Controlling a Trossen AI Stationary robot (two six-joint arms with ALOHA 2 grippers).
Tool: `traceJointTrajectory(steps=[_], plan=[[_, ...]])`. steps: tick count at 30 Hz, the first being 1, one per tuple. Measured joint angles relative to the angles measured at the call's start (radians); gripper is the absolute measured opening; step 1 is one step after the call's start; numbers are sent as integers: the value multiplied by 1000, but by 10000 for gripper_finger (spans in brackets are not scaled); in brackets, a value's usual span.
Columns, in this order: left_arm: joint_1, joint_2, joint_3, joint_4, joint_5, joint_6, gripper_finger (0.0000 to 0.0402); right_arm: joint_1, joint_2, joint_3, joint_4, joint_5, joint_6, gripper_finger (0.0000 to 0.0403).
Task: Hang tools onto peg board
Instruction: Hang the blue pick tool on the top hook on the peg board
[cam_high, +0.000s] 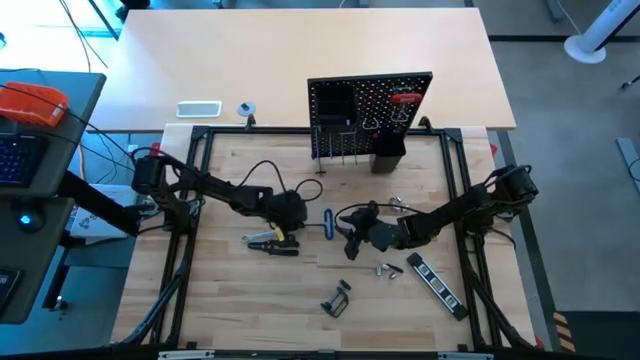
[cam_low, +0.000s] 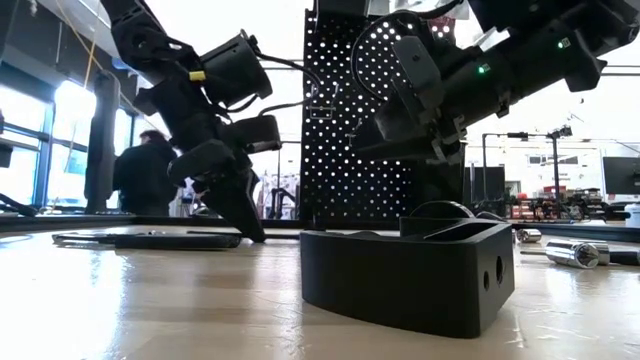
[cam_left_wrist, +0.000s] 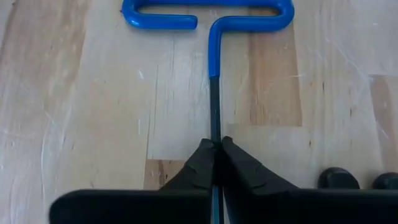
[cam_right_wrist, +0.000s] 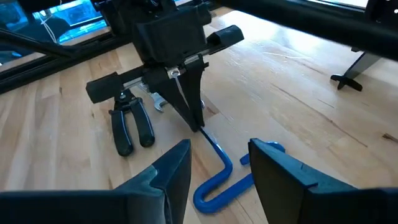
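A blue-handled hex key (cam_high: 328, 222) lies flat on the wooden table, in front of the upright black peg board (cam_high: 370, 110). My left gripper (cam_left_wrist: 215, 144) reaches in from the table's left and is shut on the key's dark shaft. My right gripper (cam_right_wrist: 219, 152) hovers open over the key's blue handle (cam_right_wrist: 217, 177) from the right side and touches nothing. A red-handled tool (cam_high: 405, 98) hangs on the board. Black pliers (cam_high: 272, 240) lie on the table by the left gripper. My left gripper pinches the hex key's dark shaft (cam_left_wrist: 214, 127) between its two fingertips (cam_right_wrist: 198, 121), a short way back from the blue handle. The fingers slant down from the table's left, in line with the shaft. The key lies flat on the table.
A black clamp (cam_high: 338, 300) sits near the front edge and fills the low view's foreground (cam_low: 400, 270). A striped bar (cam_high: 435, 280) and silver pieces (cam_high: 390, 268) lie at the right, and a wrench lies at the left by the pliers. A person (cam_low: 145, 175) stands in the room behind.
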Motion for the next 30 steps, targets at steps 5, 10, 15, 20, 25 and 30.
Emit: traceJointTrajectory(steps=[5,10,15,20,25,30], plan=[[-1,-69,-7,-7,-11,13,3,21,-27,0,-44,-2,-51,156],[-1,-148,-6,8,35,19,2,75,-105,0,-141,40,-198,156],[-1,-215,-6,49,172,31,1,156,-165,0,-135,87,-517,156],[1,-255,-4,112,391,45,1,224,-218,0,-119,158,-734,156],[1,-260,-4,254,614,38,1,244,-268,0,-108,65,-769,156],[2,-260,-3,387,766,9,0,242,-303,0,2,-123,-753,156]])
